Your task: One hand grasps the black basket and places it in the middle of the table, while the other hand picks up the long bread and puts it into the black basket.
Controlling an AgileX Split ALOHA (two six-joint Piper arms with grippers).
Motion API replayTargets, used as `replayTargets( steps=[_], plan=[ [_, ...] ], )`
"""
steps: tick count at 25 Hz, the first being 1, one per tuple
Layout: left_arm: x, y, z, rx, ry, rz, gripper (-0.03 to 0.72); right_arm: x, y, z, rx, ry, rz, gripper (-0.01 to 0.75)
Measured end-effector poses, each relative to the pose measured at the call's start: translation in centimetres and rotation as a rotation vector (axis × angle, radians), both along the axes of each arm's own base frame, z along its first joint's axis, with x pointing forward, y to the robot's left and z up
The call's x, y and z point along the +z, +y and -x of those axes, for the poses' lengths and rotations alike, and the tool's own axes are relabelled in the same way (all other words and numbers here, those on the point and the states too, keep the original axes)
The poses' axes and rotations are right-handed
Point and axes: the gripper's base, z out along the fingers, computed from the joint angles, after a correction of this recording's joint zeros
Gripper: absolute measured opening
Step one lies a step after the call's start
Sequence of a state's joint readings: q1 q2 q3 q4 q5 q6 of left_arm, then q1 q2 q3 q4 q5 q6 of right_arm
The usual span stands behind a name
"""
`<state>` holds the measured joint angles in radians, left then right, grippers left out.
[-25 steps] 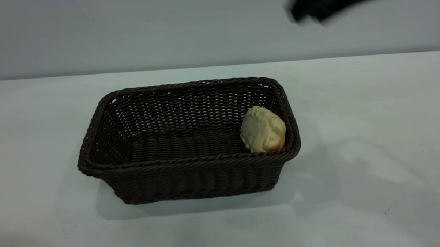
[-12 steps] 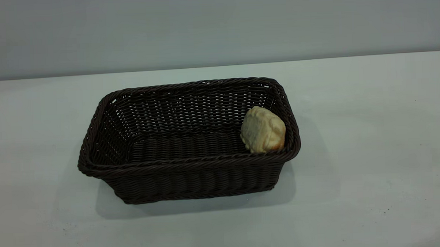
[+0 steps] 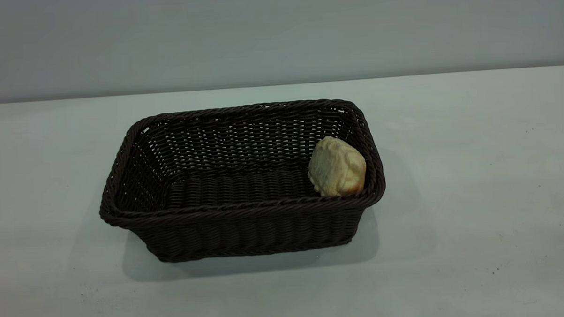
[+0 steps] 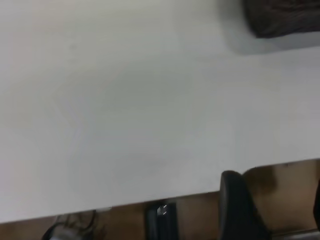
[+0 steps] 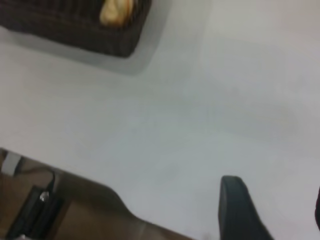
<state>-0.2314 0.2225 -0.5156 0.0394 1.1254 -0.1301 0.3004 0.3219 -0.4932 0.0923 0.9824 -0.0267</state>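
Note:
The black basket [image 3: 242, 225] stands on the white table [image 3: 474, 170] near its middle. The long bread [image 3: 337, 167] lies inside it against the right end wall, pale underside showing. Neither arm shows in the exterior view. In the left wrist view my left gripper [image 4: 275, 181] is open and empty at the table's edge, far from the basket's corner [image 4: 282, 17]. In the right wrist view my right gripper [image 5: 275, 186] is open and empty above bare table, well away from the basket [image 5: 75, 32] and the bread [image 5: 116, 11].
The table's edge runs through the left wrist view, with brown floor and a black fitting [image 4: 161, 221] below it. The right wrist view shows the table's edge too, with a dark object [image 5: 32, 212] on the floor beyond it.
The right arm, blurred at the upper right one second ago, has left the exterior view and its shadow on the table is gone. Basket and bread have not moved.

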Motion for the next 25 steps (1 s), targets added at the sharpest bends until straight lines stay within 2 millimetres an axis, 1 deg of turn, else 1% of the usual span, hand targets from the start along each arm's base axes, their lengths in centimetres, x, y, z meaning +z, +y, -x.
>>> replayTargets(
  steps=[3, 7, 12, 20, 25],
  plan=[
    [-0.3, 0.1, 0.8, -0.01, -0.021, 0.005, 0.435, 0.1, -0.2, 0.6, 0.001, -0.026, -0.008, 0.36],
    [-0.3, 0.2, 1.4, -0.03, -0.059, -0.001, 0.435, -0.2, -0.3, 1.0, 0.019, 0.011, 0.025, 0.36],
    [-0.7, 0.2, 1.2, -0.052, -0.061, -0.017, 0.435, -0.4, -0.6, 1.5, 0.041, 0.011, 0.068, 0.36],
    [-0.7, 0.1, 1.2, -0.059, -0.061, -0.016, 0.435, -0.7, -1.3, 3.7, 0.043, -0.1, 0.052, 0.36],
    [-0.7, 0.1, 1.2, -0.059, -0.062, -0.016, 0.435, -0.7, -1.4, 3.9, 0.041, -0.108, 0.048, 0.36]
  ],
)
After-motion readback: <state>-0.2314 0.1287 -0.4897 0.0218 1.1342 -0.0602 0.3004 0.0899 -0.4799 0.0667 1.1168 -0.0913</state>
